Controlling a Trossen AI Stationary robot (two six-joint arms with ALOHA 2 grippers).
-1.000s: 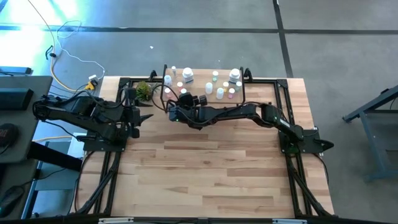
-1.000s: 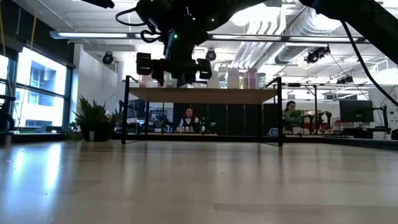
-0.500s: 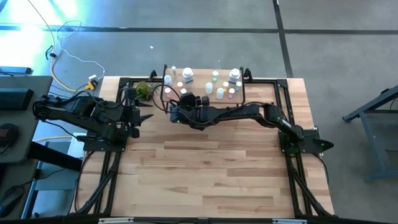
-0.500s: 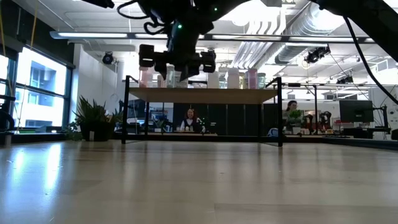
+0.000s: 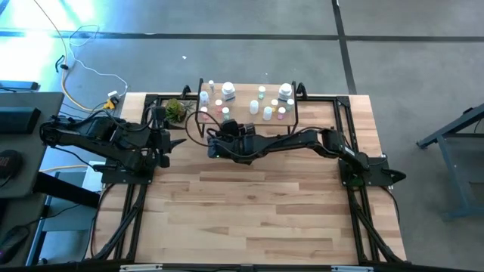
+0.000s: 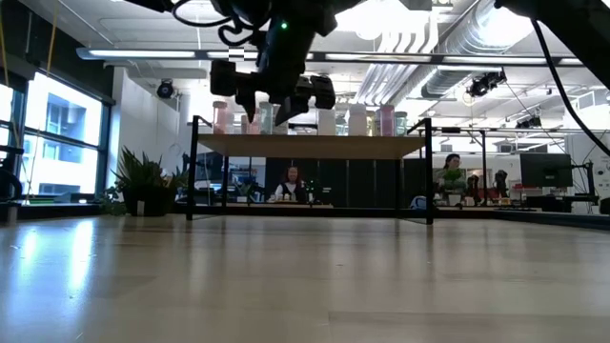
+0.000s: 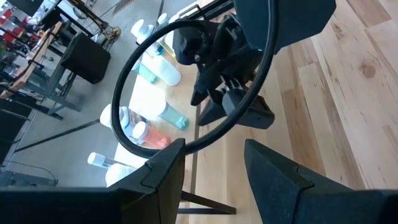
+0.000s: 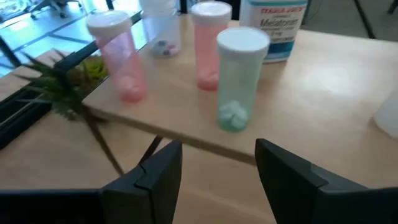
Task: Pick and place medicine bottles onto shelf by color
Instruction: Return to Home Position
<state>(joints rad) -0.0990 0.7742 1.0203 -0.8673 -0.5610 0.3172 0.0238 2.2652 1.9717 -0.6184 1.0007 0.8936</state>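
My right gripper (image 5: 215, 143) has backed off from the shelf (image 5: 242, 95) and, in the low view, sits higher than a second ago. My jaws are spread with nothing between them. Just past my fingertips (image 8: 160, 169) runs the plank's front edge. A green bottle (image 8: 239, 81) stands upright close behind it, a pink bottle (image 8: 119, 59) is near the plant (image 8: 68, 87), and a white labelled jar (image 8: 273, 25) is farther back. The medicine bottles (image 5: 228, 91) all stand on the shelf, apart from each other. There is open tabletop (image 5: 249, 211) behind me. My left gripper (image 5: 175, 142) hasn't moved, waiting by the table's left side with its jaws spread too.
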